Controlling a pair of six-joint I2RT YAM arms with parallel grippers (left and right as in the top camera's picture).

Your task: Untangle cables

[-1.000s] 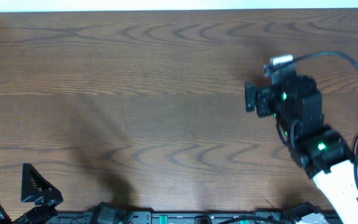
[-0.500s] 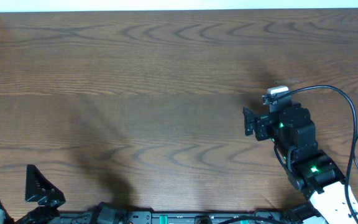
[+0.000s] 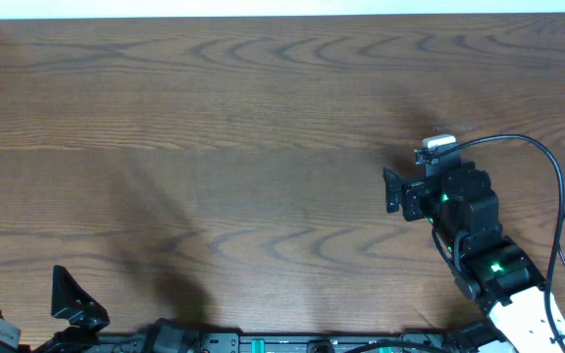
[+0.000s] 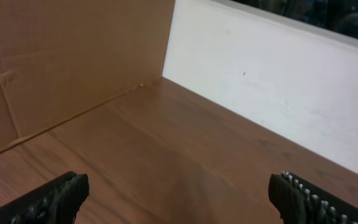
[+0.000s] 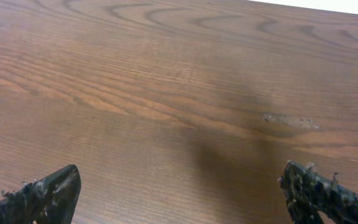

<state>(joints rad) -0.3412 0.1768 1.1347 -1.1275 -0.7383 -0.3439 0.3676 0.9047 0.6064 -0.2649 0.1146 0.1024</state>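
Overhead and wrist views. Your left gripper [image 4: 179, 200] and right gripper [image 5: 180, 191] each hang over the wooden table [image 3: 263, 147] with jaws wide apart, holding nothing. No cables to untangle appear in any view, so you cannot judge progress: untangling may be finished or unstarted.

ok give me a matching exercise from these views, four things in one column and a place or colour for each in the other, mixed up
Things:
1. left hand
2. right hand
3. cardboard panel
4. scuff mark

Descriptions:
a. pale, on the dark wood grain
b. open, over the right side of the table
c. brown, standing upright and meeting the white wall
d. open, at the lower left of the overhead view

Pairs: 1-d, 2-b, 3-c, 4-a
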